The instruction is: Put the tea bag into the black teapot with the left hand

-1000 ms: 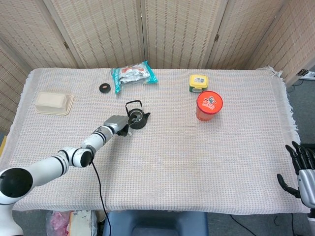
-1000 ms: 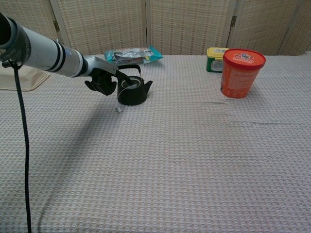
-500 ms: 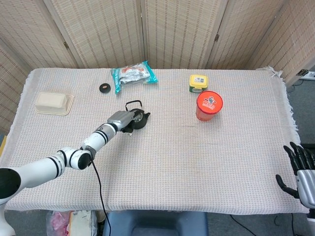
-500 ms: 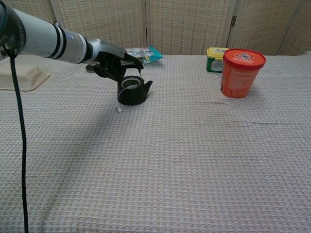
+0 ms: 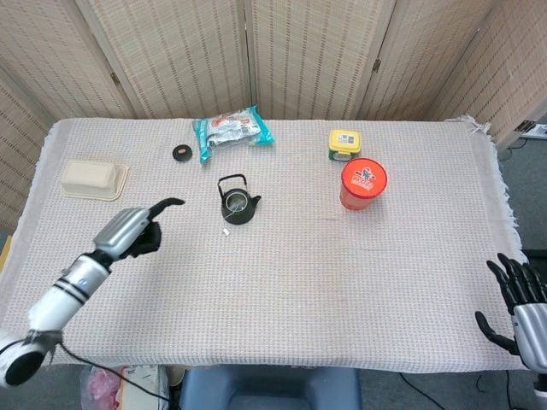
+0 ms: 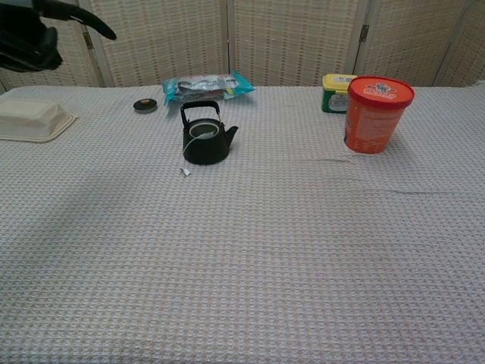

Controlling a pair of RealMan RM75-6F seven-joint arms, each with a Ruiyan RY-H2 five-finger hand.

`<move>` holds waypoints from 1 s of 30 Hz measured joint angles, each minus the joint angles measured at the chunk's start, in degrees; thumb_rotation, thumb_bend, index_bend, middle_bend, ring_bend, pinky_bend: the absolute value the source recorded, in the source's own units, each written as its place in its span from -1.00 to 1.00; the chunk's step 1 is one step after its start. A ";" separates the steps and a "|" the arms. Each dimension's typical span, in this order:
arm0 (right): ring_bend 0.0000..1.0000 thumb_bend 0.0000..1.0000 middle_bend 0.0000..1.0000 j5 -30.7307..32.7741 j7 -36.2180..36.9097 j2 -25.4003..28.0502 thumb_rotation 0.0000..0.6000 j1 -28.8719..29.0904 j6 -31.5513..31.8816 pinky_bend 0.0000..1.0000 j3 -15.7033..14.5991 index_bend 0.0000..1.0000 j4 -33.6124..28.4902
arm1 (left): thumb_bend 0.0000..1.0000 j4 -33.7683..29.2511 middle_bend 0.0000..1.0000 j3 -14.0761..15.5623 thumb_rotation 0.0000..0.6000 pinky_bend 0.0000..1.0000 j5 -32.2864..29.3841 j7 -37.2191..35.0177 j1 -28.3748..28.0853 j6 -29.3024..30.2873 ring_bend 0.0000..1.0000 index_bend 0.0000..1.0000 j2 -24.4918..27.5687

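Observation:
The black teapot (image 5: pixel 237 205) (image 6: pixel 204 142) stands lidless near the middle of the table. The tea bag (image 5: pixel 238 203) (image 6: pixel 202 132) lies inside its mouth, and its string hangs over the front with the small white tag (image 5: pixel 226 230) (image 6: pixel 186 171) resting on the cloth. My left hand (image 5: pixel 130 230) (image 6: pixel 38 34) is raised well to the left of the teapot, holding nothing, one finger stretched out and the rest curled. My right hand (image 5: pixel 518 309) hangs beyond the table's right front corner, fingers apart and empty.
A small black lid (image 5: pixel 181 153) (image 6: pixel 145 105) lies behind the teapot beside a teal snack bag (image 5: pixel 231 131) (image 6: pixel 206 84). A cream tray (image 5: pixel 92 178) (image 6: pixel 30 119) sits at the far left. An orange-red canister (image 5: pixel 362 183) (image 6: pixel 377 113) and a yellow-green tin (image 5: pixel 344 143) (image 6: pixel 336 92) stand at the right.
My left hand has let go of the tea bag and drawn back from the teapot, up and to the left. The tea bag stays in the pot. The right hand has barely moved.

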 measured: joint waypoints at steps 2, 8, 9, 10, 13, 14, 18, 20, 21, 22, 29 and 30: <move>-1.00 -0.44 -1.00 -0.98 -0.10 -0.07 1.00 -0.13 0.26 -1.00 -0.45 -1.00 0.16 | 0.17 0.01 0.28 2.03 1.00 0.84 7.43 -4.34 6.55 7.96 0.14 -0.81 2.03; -1.00 -0.44 -1.00 -2.98 -0.87 -0.33 1.00 -0.09 0.35 -1.00 -1.47 -1.00 0.60 | -0.07 3.71 -0.85 8.78 1.00 0.04 18.71 -6.70 25.06 26.61 -0.72 -1.00 3.87; -1.00 -0.44 -1.00 -3.11 -0.89 -0.33 1.00 -0.06 0.32 -1.00 -1.56 -1.00 0.65 | -0.11 3.94 -0.94 9.23 1.00 -0.08 18.83 -5.16 26.71 27.74 -0.83 -1.00 3.69; -1.00 -0.44 -1.00 -3.17 -0.83 -0.31 1.00 -0.04 0.29 -1.00 -1.63 -1.00 0.69 | -0.15 4.15 -0.99 9.57 1.00 -0.18 18.61 -2.30 28.17 28.54 -0.92 -1.00 3.23; -1.00 -0.44 -1.00 -2.98 -0.43 -0.23 1.00 0.01 0.18 -1.00 -1.64 -1.00 0.85 | -0.18 4.92 -1.00 9.76 1.00 -0.32 17.47 8.49 30.13 29.36 -1.00 -1.00 0.96; -1.00 -0.44 -1.00 -2.82 -0.33 -0.20 1.00 0.09 -0.06 -1.00 -1.63 -1.00 0.90 | -0.18 5.35 -1.00 9.70 1.00 -0.33 17.17 12.35 30.83 29.90 -1.00 -1.00 -0.07; -1.00 -0.44 -1.00 -2.02 -0.30 -0.12 1.00 0.53 -1.44 -1.00 -1.59 -1.00 0.90 | -0.18 7.99 -1.00 9.34 1.00 -0.35 16.52 27.45 33.30 33.75 -1.00 -1.00 -4.18; -1.00 -0.44 -1.00 -1.48 -0.84 -0.19 1.00 0.77 -2.28 -1.00 -1.56 -1.00 0.83 | -0.29 9.87 -1.00 9.20 1.00 -0.36 16.44 32.18 34.13 34.88 -1.00 -1.00 -5.95; -1.00 -0.44 -1.00 -1.34 -1.24 -0.26 1.00 0.87 -2.54 -1.00 -1.55 -1.00 0.80 | -0.38 10.80 -1.00 9.15 1.00 -0.36 16.44 33.35 34.41 35.19 -1.00 -1.00 -6.66; -1.00 -0.44 -1.00 -1.25 -1.71 -0.35 1.00 0.97 -2.81 -1.00 -1.55 -1.00 0.75 | -0.52 11.99 -1.00 9.10 1.00 -0.36 16.49 34.10 34.72 35.50 -1.00 -1.00 -7.48; -1.00 -0.44 -1.00 -1.65 -4.52 -1.29 1.00 0.87 -2.67 -1.00 -1.85 -1.00 0.13 | -0.83 17.18 -1.00 9.13 1.00 -0.37 16.74 22.04 35.87 35.44 -1.00 -1.00 -10.22; -1.00 -0.44 -1.00 -1.69 -4.56 -1.36 1.00 0.76 -2.42 -1.00 -1.87 -1.00 0.13 | -0.85 17.59 -1.00 9.22 1.00 -0.37 16.88 19.29 35.92 35.20 -1.00 -1.00 -10.29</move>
